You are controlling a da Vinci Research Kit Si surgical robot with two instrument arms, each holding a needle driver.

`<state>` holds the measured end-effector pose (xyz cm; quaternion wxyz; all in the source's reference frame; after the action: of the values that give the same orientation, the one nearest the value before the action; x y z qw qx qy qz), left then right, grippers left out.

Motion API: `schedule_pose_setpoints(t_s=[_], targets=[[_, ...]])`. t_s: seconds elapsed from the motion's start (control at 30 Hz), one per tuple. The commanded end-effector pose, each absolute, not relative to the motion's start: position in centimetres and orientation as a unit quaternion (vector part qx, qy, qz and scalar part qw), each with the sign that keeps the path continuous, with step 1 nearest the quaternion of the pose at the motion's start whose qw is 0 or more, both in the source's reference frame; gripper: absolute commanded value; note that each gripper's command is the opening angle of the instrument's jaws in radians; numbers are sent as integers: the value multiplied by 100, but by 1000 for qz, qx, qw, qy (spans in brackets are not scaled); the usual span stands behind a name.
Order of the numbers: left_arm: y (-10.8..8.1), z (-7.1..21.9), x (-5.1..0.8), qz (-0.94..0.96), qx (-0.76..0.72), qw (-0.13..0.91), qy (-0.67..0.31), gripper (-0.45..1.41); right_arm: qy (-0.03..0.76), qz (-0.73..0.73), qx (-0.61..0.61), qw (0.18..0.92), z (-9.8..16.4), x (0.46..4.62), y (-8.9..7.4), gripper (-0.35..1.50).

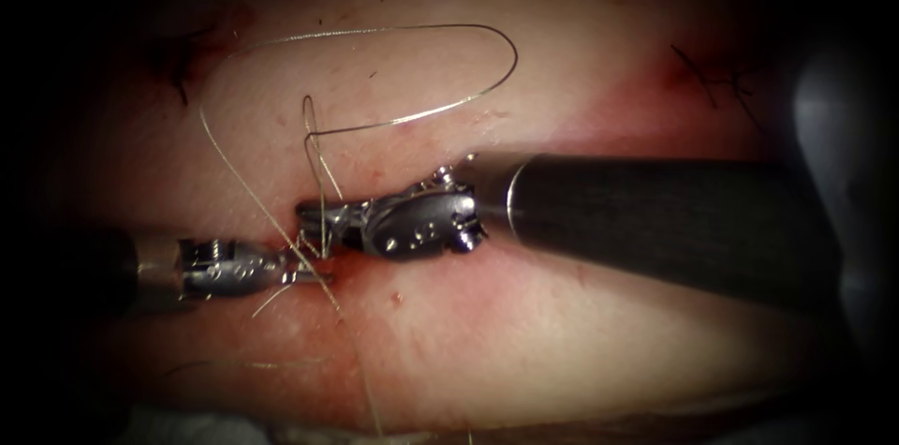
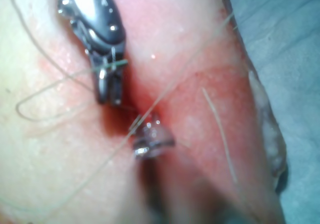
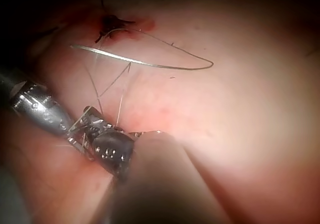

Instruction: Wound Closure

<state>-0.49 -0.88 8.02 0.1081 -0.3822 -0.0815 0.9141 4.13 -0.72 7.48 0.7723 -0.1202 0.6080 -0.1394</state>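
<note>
1. Right now my left tool (image 1: 314,270) comes in from the tissue's left edge. Its jaws are parted at the thread (image 1: 421,33), just where the slanting strand crosses them.
2. My right tool (image 1: 323,214) comes in from the tissue's right edge, with its dark shaft lying low over the surface. Its tip is almost touching my left tool's tip. Whether it grips anything, I cannot tell.
3. Both tips meet at the cut (image 1: 307,211), a short dark slot in the middle of the tissue (image 1: 581,333).
4. From my right tool a strand of thread rises and bends into a wide loop. The loop lies flat on the tissue toward its far edge.
5. A second strand slants from the left end of that loop down past my left tool and on to the tissue's near edge.
6. From my left wrist I see the thread (image 2: 175,82) running across my left tool (image 2: 150,136). Another strand crosses my right tool (image 2: 110,87) just behind its tip.
7. From my right wrist the loop of thread (image 3: 150,64) lies on the pale tissue (image 3: 250,109), beyond both tools.
8. I cannot make out the needle, so I cannot say whether it is in the tissue.
9. A dark stitch (image 1: 187,61) sits near the tissue's far left corner, and another dark stitch (image 1: 712,80) sits near the far right corner.
</note>
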Motion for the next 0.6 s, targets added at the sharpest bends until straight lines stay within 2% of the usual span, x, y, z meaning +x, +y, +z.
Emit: schedule_pose_setpoints(t_s=[0.03, 0.37, 0.6], targets=[[-94, 809, -55, 914, -383, 108, -83, 24, 611, -127, -109, 774, 756, 418, -75, -35], [-101, 806, -52, 914, -381, 112, -82, 24, 615, -40, -33, 786, 755, 415, -63, -35], [-99, 798, -48, 914, -381, 120, -73, 22, 603, -26, -33, 797, 760, 412, -60, -35]])
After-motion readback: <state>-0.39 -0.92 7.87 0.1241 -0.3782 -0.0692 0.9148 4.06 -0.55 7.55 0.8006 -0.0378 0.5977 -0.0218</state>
